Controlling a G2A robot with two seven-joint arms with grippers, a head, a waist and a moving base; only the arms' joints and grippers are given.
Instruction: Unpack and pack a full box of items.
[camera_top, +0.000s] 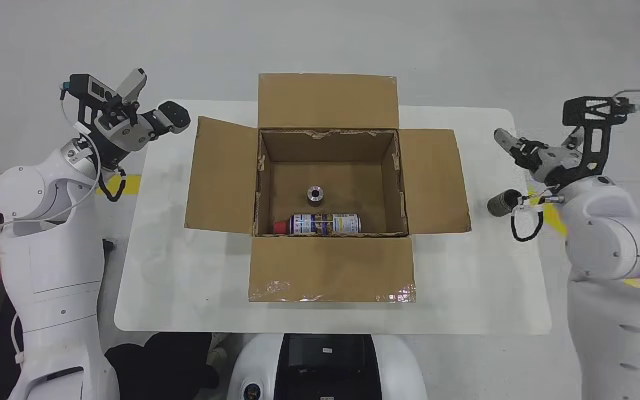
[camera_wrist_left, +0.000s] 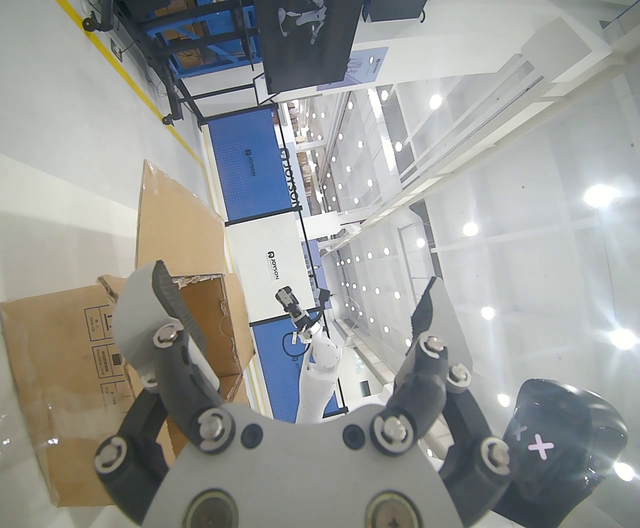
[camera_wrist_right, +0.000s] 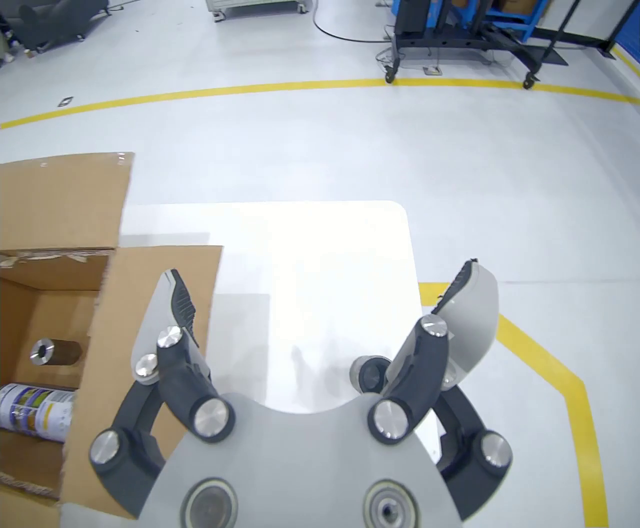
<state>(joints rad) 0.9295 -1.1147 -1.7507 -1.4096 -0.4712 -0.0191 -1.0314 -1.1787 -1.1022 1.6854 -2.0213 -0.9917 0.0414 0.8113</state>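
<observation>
Left gripper (camera_top: 158, 95) (camera_wrist_left: 295, 280): you have its fingers spread wide with nothing between them. It is held over the table's far left corner, near the box's left flap but apart from it.

Right gripper (camera_top: 503, 170) (camera_wrist_right: 321, 272): its fingers are likewise spread and hold nothing. It hangs over the right side of the table (camera_top: 480, 290), just beyond the box's right flap.

Box (camera_top: 435, 180) (camera_wrist_right: 60, 200): you see one brown cardboard carton in the middle of the table, well apart from both grippers. All four flaps are folded outward and the opening faces up. Two items lie on its floor.

Item 1, spray can (camera_top: 325, 224) (camera_wrist_right: 35, 412): it lies on its side against the wall nearest the robot. Its long axis runs left to right, parallel to that wall. Its red-tipped end points toward the left-arm side.

Item 2, small metal cylinder (camera_top: 316, 193) (camera_wrist_right: 55, 351): you find it near the middle of the box floor, just behind the can and not touching it. From above its bored end face shows. You cannot tell from the views whether it stands upright or lies tilted.
</observation>
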